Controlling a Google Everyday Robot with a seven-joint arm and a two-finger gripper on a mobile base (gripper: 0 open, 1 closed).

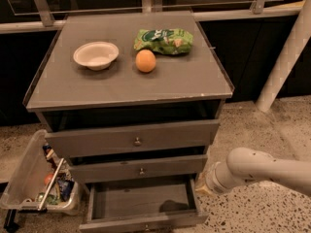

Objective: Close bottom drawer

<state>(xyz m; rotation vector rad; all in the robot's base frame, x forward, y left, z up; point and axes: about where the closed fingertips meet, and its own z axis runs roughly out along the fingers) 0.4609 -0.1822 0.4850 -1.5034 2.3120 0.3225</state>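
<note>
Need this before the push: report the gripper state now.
Gripper: closed; it sits low, by the right side of the pulled-out bottom drawer.

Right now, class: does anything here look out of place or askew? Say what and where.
The bottom drawer stands pulled far out, its inside exposed, while the middle drawer and top drawer sit nearly shut. The tool is beside its right edge.
</note>
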